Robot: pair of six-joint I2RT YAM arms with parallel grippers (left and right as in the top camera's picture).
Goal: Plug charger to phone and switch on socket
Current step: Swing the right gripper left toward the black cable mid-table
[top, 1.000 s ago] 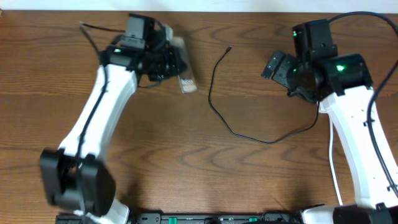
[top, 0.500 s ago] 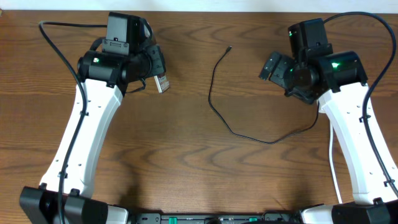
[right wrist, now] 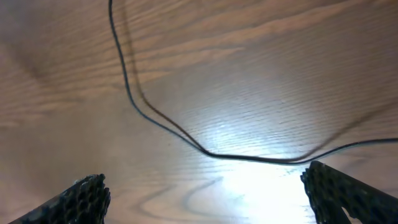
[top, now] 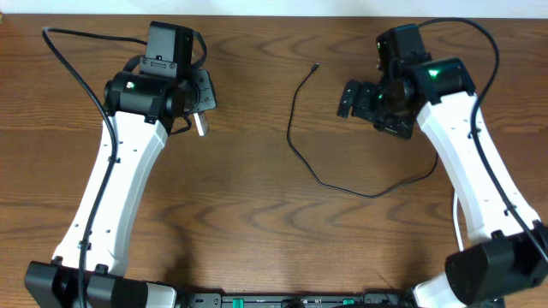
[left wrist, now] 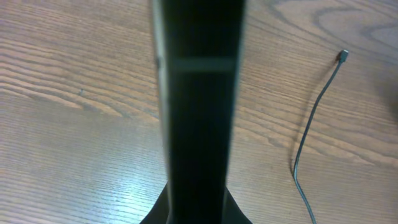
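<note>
While I watch the overhead feed, the left gripper [top: 202, 109] hangs near the far-left corner of the desk [top: 257, 257], clamped onto the phone [left wrist: 199, 112]. On my left wrist feed the phone runs edge-on up the middle of the frame as a dark narrow slab, lifted above the wood. I cannot read any lettering on it from this angle. The right gripper [top: 349, 98] is over the far-right part of the desk with its jaws spread wide and nothing between them. Its two fingers [right wrist: 81, 200] show at the bottom corners of my right wrist feed. The charger [top: 295, 145] lies loose on the desk between the two arms. Its connector tip [top: 316, 66] points toward the far edge, well apart from the phone, and the cable curves back toward the right arm.
</note>
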